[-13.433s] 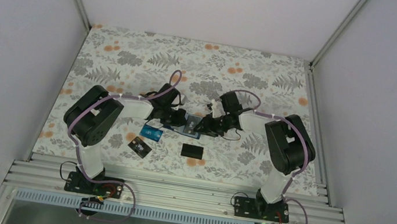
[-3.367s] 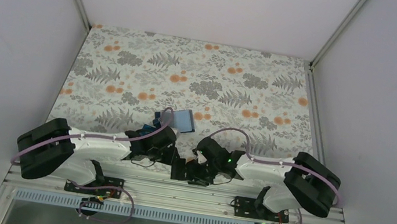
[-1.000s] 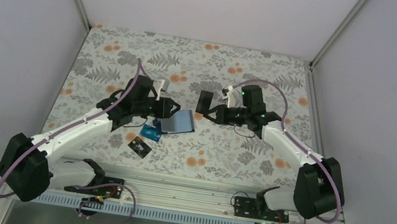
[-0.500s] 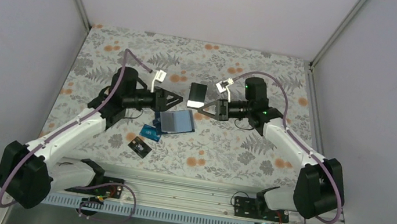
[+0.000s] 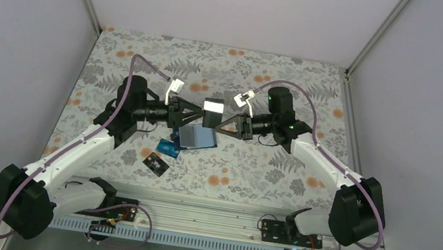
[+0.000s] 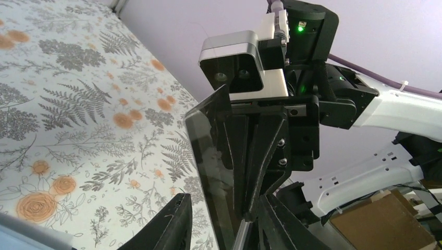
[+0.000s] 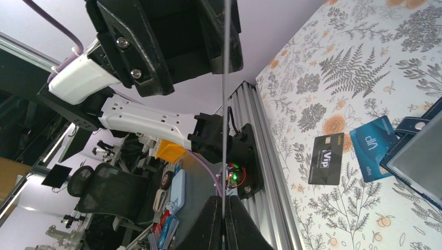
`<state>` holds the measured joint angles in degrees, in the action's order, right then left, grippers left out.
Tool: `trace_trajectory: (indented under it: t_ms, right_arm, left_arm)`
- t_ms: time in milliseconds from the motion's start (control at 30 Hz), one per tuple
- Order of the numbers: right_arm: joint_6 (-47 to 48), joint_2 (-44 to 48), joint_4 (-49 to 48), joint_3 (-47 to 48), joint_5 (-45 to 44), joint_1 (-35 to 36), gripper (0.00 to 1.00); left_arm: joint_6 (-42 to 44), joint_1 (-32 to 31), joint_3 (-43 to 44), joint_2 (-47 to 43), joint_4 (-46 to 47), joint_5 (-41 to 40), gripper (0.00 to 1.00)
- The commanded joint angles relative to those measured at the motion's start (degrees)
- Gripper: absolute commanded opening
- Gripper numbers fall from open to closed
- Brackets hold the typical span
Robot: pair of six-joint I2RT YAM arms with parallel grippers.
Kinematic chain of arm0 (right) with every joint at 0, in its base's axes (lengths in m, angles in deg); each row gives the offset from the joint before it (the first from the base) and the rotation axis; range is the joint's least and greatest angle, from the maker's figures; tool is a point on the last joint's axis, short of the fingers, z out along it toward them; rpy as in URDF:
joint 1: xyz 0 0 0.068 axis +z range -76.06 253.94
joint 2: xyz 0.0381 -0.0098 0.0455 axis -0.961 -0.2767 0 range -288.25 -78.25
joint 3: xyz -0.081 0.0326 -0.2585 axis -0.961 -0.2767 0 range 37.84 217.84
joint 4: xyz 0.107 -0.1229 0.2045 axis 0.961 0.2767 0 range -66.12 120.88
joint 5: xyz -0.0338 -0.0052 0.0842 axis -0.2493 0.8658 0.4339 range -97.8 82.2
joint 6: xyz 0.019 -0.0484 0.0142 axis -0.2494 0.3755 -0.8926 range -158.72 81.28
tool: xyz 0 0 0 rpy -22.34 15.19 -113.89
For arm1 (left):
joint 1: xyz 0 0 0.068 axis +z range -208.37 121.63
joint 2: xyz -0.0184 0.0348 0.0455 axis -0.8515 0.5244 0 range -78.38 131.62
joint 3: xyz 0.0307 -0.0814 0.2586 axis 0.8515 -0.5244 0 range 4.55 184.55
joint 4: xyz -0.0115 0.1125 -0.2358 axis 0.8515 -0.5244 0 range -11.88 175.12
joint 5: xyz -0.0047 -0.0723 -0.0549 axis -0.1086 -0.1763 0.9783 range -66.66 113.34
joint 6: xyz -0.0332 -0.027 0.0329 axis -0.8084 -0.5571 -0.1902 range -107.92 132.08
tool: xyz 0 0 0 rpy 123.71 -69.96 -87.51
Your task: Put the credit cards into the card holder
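A black credit card (image 5: 212, 112) hangs upright above the table, and my right gripper (image 5: 221, 124) is shut on its edge. The right wrist view shows this card edge-on as a thin line (image 7: 225, 104) rising from the shut right gripper (image 7: 224, 205). My left gripper (image 5: 197, 114) faces it, open, with its fingers either side of the card (image 6: 211, 166) and a gap showing on one side. The card holder (image 5: 196, 136) lies open on the table below. Beside it lie a teal-blue card (image 5: 169, 147) and a black VIP card (image 5: 156, 165).
The right wrist view shows the VIP card (image 7: 327, 159), the teal card (image 7: 372, 148) and a corner of the holder (image 7: 417, 151) near the aluminium rail (image 7: 260, 140). A floral cloth (image 5: 264, 79) covers the table, with white walls on three sides.
The two grippers have risen and face each other above the holder. The right one carried the black card upward, and the left one rose to straddle it.
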<state>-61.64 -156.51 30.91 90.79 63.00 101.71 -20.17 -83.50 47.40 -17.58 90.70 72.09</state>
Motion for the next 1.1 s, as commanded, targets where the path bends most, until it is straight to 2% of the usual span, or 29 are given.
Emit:
trace_trajectory:
  t_ms: [0, 133, 467, 567, 600, 767, 833, 1067]
  right_arm:
    - [1.58, 1.14, -0.87, 2.38, 1.71, 1.3, 0.04]
    - [2.21, 0.9, -0.45, 2.68, 1.97, 2.3, 0.04]
    - [3.18, 0.77, 0.22, 3.38, 1.26, 3.33, 0.04]
    - [3.39, 0.47, 0.59, 3.54, 0.78, 3.39, 0.04]
    - [3.58, 0.34, 1.11, 3.67, 0.04, 3.42, 0.06]
    - [4.62, -0.42, 4.79, 4.44, -6.61, 3.37, 0.41]
    - [4.59, -1.01, 6.22, 4.44, -10.33, 3.28, 0.5]
    - [2.8, -3.11, 8.29, 2.41, -22.29, 2.3, 0.54]
  left_arm:
    - [-0.24, 0.34, -1.05, -0.38, 3.35, 2.83, 0.33]
    - [-0.74, 0.37, -1.19, -0.13, 4.35, 3.34, 0.27]
    - [-1.84, 0.34, -2.36, 0.16, 6.31, 5.07, 0.04]
    - [-2.21, 0.39, -3.2, -0.66, 6.81, 5.03, 0.02]
    - [-2.2, 0.39, -3.44, -0.86, 6.51, 4.23, 0.02]
    - [-1.33, 0.36, -4.96, -1.13, 2.05, -1.34, 0.02]
    - [-1.54, 0.43, -6.26, -1.21, 1.06, -3.47, 0.02]
    - [-2.21, 0.71, -10.42, -2.76, -3.45, -11.3, 0.02]
